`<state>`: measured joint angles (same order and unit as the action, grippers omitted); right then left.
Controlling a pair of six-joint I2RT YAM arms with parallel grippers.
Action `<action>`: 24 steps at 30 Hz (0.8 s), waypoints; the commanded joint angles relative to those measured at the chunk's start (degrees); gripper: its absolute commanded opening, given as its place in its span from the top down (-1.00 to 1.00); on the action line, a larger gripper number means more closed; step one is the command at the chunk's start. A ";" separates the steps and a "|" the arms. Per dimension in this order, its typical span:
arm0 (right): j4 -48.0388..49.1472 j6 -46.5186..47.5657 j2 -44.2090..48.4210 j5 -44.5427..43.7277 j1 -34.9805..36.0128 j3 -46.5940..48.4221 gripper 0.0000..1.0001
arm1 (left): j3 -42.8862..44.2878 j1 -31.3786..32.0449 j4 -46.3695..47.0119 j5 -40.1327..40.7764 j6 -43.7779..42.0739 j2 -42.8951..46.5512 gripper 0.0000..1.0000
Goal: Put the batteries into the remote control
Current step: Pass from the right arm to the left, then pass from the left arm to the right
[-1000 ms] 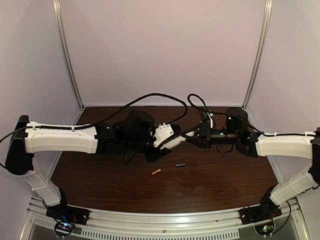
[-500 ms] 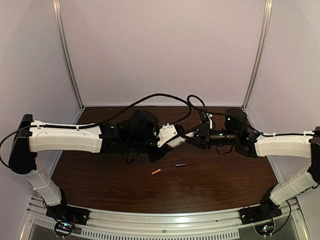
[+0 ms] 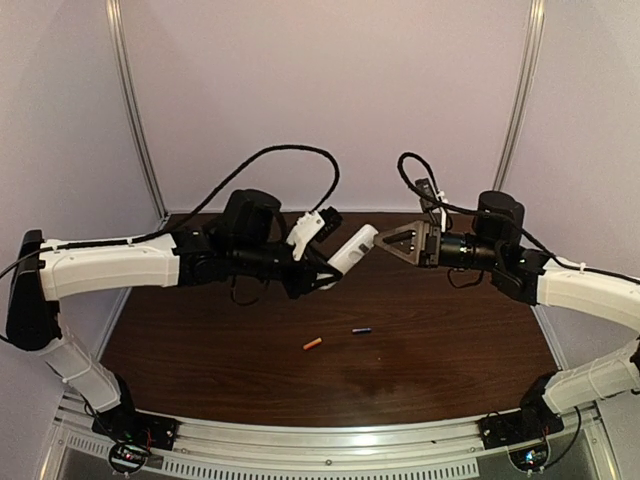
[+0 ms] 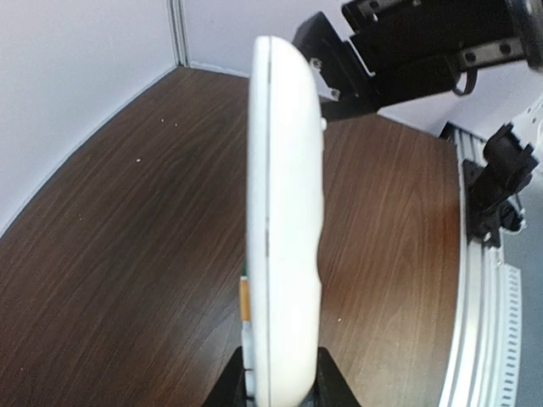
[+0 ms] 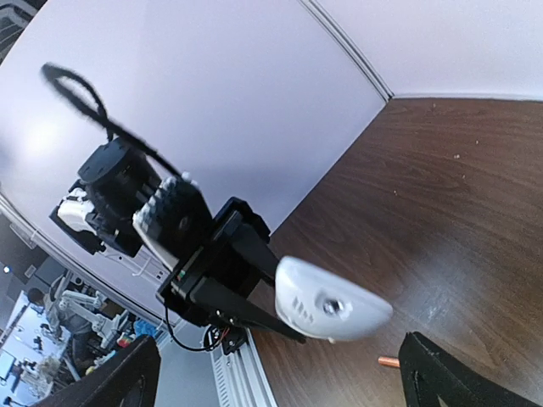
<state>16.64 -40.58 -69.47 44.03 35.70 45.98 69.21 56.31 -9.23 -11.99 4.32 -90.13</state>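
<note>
The white remote control [image 3: 354,248] hangs above the table, tilted, its lower end pinched in my left gripper [image 3: 328,272]. The left wrist view shows the remote [image 4: 284,220] edge-on and upright, with my left gripper [image 4: 280,388] shut on its base. My right gripper [image 3: 388,243] stands open just right of the remote's upper end, apart from it. Its wrist view shows the remote's rounded end [image 5: 333,302] ahead, between the spread fingers [image 5: 458,377]. The orange battery [image 3: 313,343] and the dark purple battery [image 3: 361,329] lie on the table below.
The dark wood table [image 3: 460,350] is walled by pale panels at the back and sides. Black cables loop above both wrists [image 3: 290,155]. A metal rail [image 3: 330,445] runs along the near edge between the arm bases.
My right gripper has opened, let go of the remote and drawn back to the right. The left arm has lifted the remote up and toward the back wall.
</note>
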 commanded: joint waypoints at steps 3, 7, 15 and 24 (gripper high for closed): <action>1.61 8.32 2.37 1.28 -0.11 0.71 -0.96 | -3.46 -2.76 16.04 -20.35 11.59 3.72 0.83; 8.61 6.14 2.76 3.97 -0.02 -0.88 -0.89 | -6.11 -2.78 24.81 -28.11 17.48 3.36 0.83; 18.70 -0.20 0.29 8.44 1.91 -1.06 -0.64 | -10.06 -2.73 39.16 -33.47 26.02 1.64 0.83; 23.94 -3.64 -1.70 8.39 4.75 -0.73 -0.28 | -10.50 -2.78 48.04 -34.77 33.02 -1.96 0.85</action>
<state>36.69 -42.37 -70.59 51.66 39.51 45.36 59.20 53.52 30.35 -44.60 33.12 -90.39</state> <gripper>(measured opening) 0.678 0.228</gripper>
